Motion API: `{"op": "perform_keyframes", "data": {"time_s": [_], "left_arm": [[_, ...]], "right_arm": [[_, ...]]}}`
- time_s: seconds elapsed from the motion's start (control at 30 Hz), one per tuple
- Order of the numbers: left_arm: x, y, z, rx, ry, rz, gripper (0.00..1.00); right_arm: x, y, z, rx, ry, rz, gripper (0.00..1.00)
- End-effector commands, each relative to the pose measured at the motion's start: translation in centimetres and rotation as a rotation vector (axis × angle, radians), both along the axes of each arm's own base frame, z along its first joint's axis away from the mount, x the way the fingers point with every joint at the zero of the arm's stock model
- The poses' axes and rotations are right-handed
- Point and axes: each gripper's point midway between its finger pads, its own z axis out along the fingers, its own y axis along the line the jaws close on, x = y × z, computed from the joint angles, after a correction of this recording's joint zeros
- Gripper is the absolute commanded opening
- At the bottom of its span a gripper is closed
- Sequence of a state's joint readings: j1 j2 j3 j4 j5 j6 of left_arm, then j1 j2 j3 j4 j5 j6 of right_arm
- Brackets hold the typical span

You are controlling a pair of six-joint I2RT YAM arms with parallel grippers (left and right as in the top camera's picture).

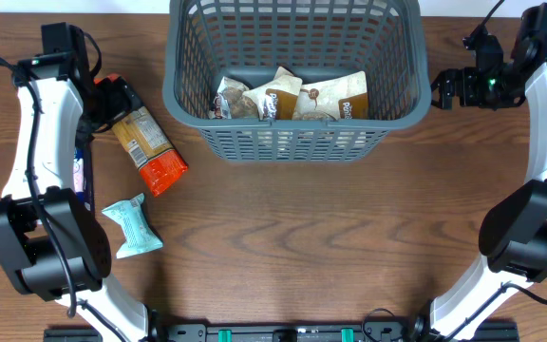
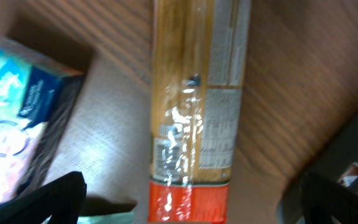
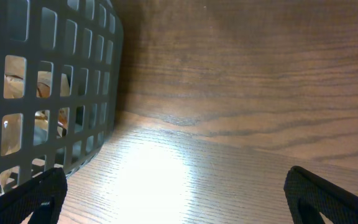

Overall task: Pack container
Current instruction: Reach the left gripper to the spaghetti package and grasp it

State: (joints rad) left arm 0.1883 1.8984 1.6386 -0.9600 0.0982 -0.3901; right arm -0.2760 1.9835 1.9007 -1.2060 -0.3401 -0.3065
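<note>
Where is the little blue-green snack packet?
In the overhead view, the small teal snack packet lies on the wooden table at the left side, near the long tan-and-orange packet and outside the large dark grey plastic basket.

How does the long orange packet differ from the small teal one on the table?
The orange packet is long and tan with a red end; the teal packet is shorter and pale blue-green. The orange packet lies nearer the basket; the teal packet lies further off. Both lie flat on the table, outside the basket.
</note>
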Motion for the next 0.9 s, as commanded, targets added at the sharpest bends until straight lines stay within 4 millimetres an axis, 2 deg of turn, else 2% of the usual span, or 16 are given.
{"op": "perform_keyframes", "data": {"time_s": [0.0, 0.1, 0.33, 0.6, 0.87], "left_arm": [[1.0, -0.1, -0.2, -0.021, -0.019, 0.01, 0.99], [1.3, 0.0, -1.5, -0.025, -0.003, 0.012, 0.99], [1.8, 0.1, -6.1, -0.037, 0.077, 0.002, 0.99], [1.5, -0.2, -10.2, -0.009, 0.163, -0.056, 0.99], [1.7, -1.2, -12.2, 0.023, 0.194, -0.111, 0.99]], "right_arm": [[0.0, 0.3, -0.1, 0.005, -0.002, 0.013, 0.99], [0.0, 0.3, -0.1, 0.002, -0.004, 0.019, 0.99], [0.0, 0.3, -0.1, 0.002, -0.004, 0.019, 0.99], [0.0, 0.3, -0.1, 0.003, -0.004, 0.019, 0.99], [0.0, 0.3, -0.1, 0.0, -0.006, 0.026, 0.99]]}}
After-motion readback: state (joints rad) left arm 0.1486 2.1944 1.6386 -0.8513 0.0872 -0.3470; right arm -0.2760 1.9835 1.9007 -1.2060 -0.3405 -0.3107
